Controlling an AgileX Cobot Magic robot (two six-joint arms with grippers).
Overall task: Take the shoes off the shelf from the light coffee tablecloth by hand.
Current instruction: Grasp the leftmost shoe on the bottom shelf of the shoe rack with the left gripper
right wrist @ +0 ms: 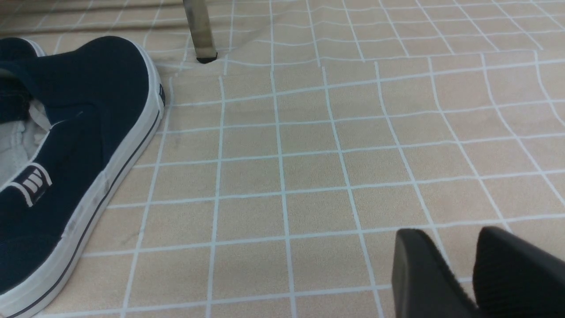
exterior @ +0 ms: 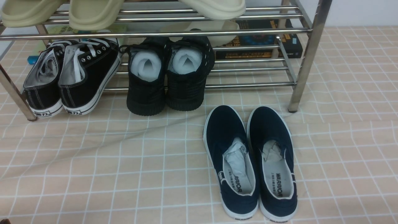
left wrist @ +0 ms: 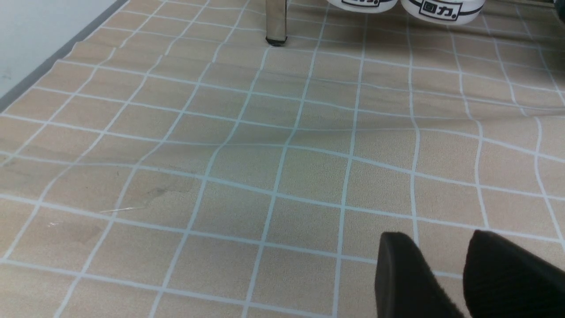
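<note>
The left gripper (left wrist: pixel 454 247) is hovering low over the light coffee tablecloth (exterior: pixel 124 174), a beige-tan cloth with a thin white grid that is lying in soft wrinkles. Its two black padded fingers (left wrist: pixel 410 274) are standing slightly parted and are gripping nothing. It is not showing in the front view.

At the left end of the shelf (exterior: pixel 248 30), a low rack of shiny steel tubes on square metal legs, the shoes (exterior: pixel 71 77) are sitting on the lower tier. This pair of black canvas lace-up sneakers with white laces, silver eyelets and white rubber soles is lying side by side, heels toward the camera and dipping past the front bar down toward the cloth. Whether the heels are touching the cloth cannot be told.

Just to their right, a pair of all-black knit shoes stuffed with white paper (exterior: pixel 169 77) is tilting the same way. Above, cream foam slippers (exterior: pixel 93 12) are resting on the upper tier.

Further right, a pair of navy slip-ons with white soles (exterior: pixel 250 161) is lying on the cloth in front of the shelf, toes pointing at it.

The right gripper (right wrist: pixel 463 240) is hanging over bare cloth right of the navy pair, its black fingers also narrowly parted and empty.
</note>
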